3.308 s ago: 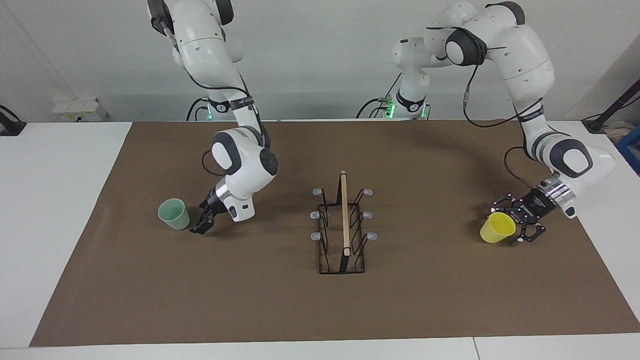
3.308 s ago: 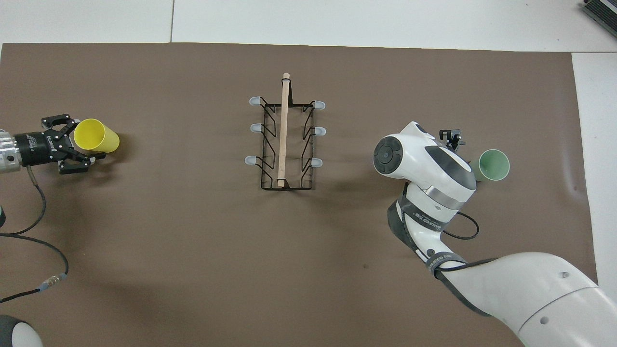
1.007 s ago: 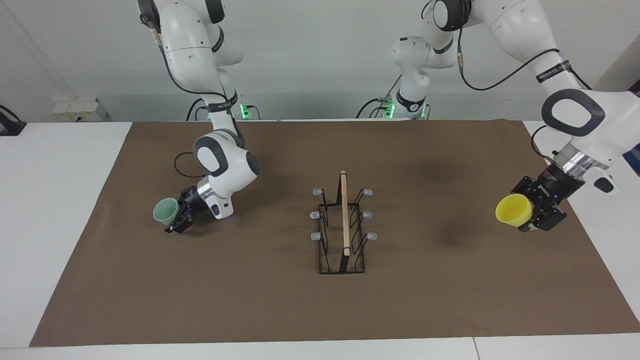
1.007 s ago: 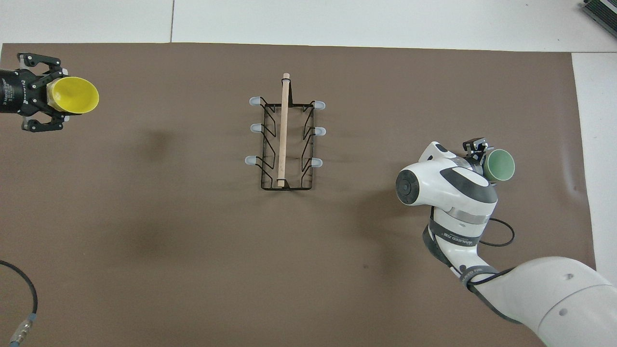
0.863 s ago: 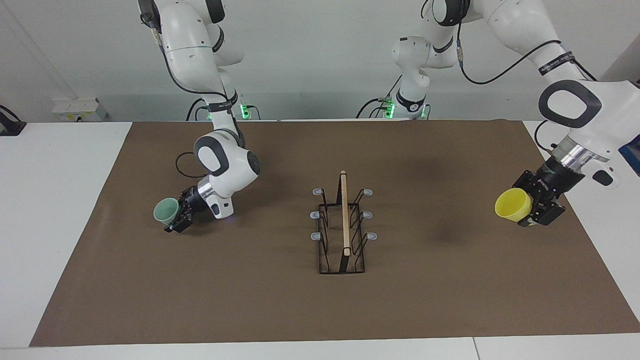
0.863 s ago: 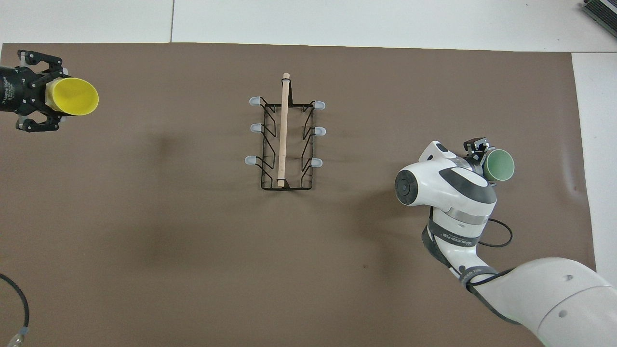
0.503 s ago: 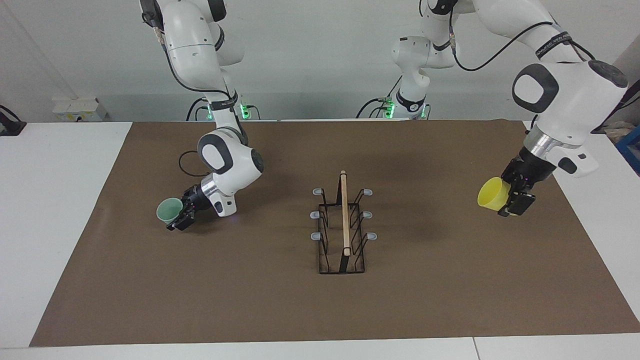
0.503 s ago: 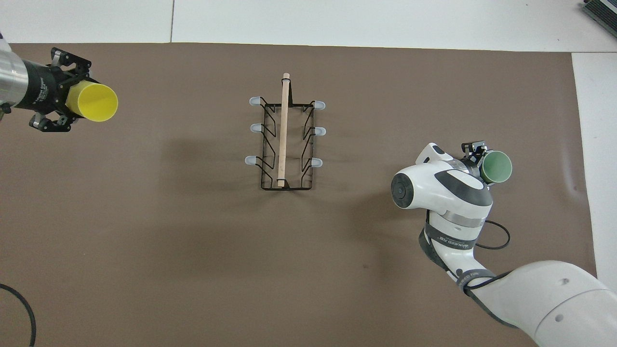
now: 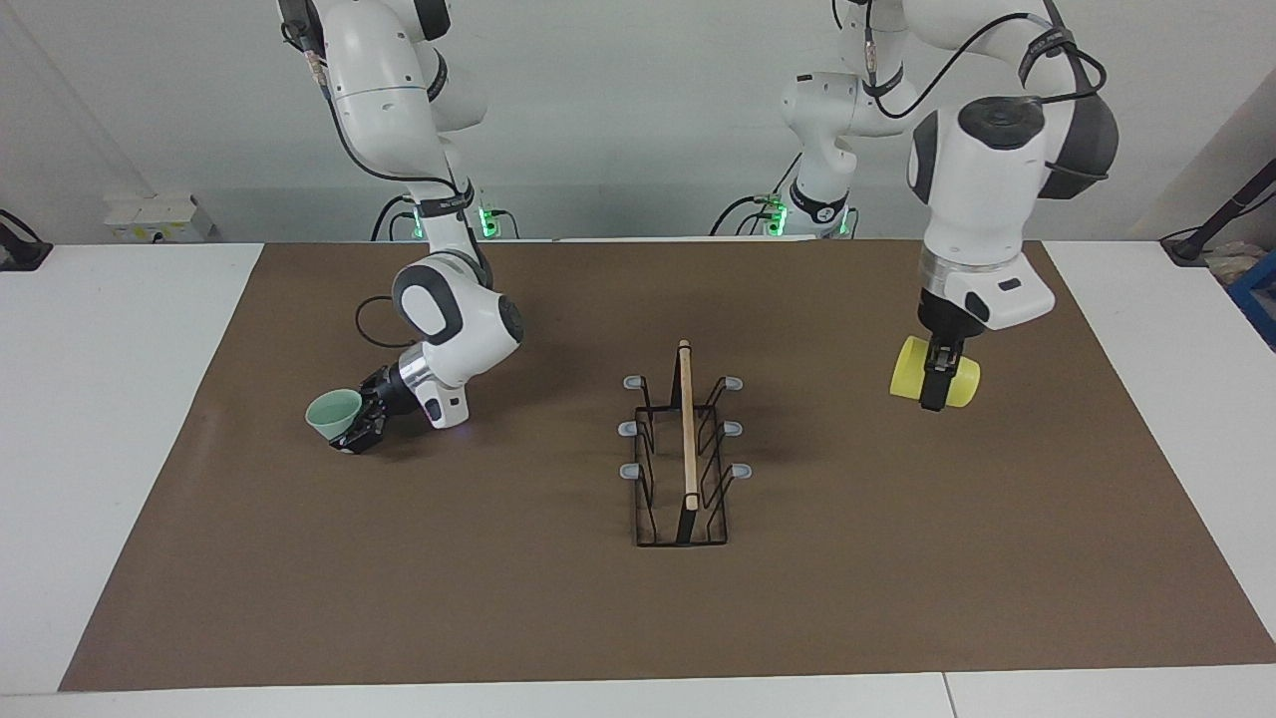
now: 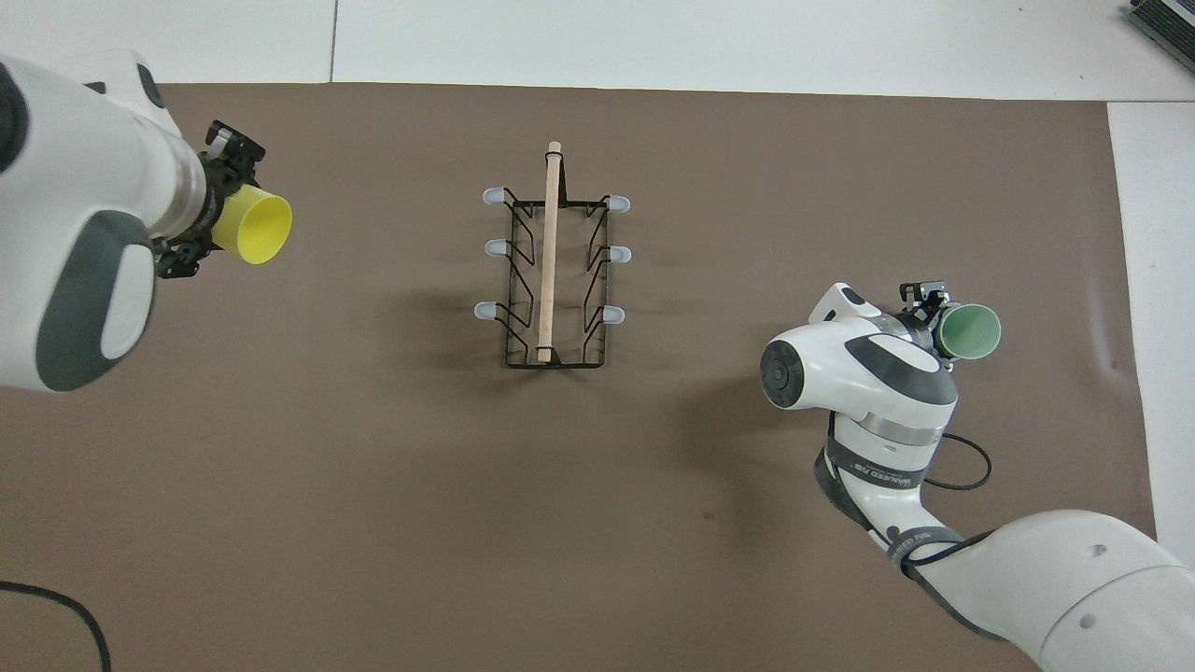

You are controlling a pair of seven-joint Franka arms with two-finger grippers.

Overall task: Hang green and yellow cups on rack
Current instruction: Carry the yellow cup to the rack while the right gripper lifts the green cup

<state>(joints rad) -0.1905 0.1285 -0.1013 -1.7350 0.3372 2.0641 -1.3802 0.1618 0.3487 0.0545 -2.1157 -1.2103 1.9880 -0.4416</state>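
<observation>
The rack point(image 9: 685, 449) stands in the middle of the brown mat, also in the overhead view point(image 10: 551, 271). My left gripper point(image 9: 935, 391) is shut on the yellow cup point(image 9: 907, 379) and holds it on its side in the air, over the mat between the rack and the left arm's end; from above the cup point(image 10: 260, 227) opens toward the rack and the left gripper point(image 10: 213, 210) sits at its base. My right gripper point(image 9: 361, 427) is shut on the green cup point(image 9: 333, 413), tilted just above the mat toward the right arm's end, with the cup point(image 10: 971, 331) and gripper point(image 10: 934, 313) also seen from above.
The brown mat point(image 9: 498, 598) covers most of the white table point(image 9: 110, 449). Six grey-tipped prongs stick out from the rack's two long sides, and nothing hangs on them. A black cable point(image 10: 962, 462) loops beside the right arm's wrist.
The left arm has risen and swung the yellow cup toward the rack, turning it onto its side. The right gripper closed on the green cup and lifted it slightly.
</observation>
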